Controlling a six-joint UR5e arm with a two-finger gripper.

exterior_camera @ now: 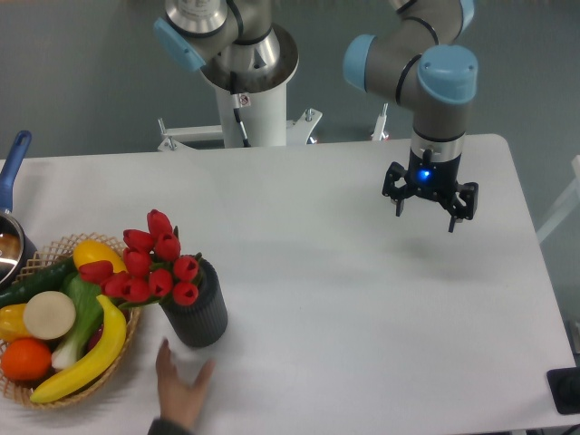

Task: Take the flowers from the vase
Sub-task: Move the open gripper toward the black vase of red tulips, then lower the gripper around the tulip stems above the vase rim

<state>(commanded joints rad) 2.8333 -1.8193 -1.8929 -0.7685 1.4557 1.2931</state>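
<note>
Hand (426,207) hovers over right side of counter (362,317), fingers apart, holding nothing. Flowers (152,265) sit in vase (198,313) well apart to its lower left in view, tilted toward basket (127,340).

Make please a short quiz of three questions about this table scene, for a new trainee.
1. True or false: the tool is holding the flowers.
2. What stands right beside the vase, on its left? A) wicker basket B) a cardboard box C) a glass bottle
3. Fill in: a human ____ rests on the table just in front of the vase.

Key: 1 false, it hangs apart and open; 2 A; 3 hand.
</note>
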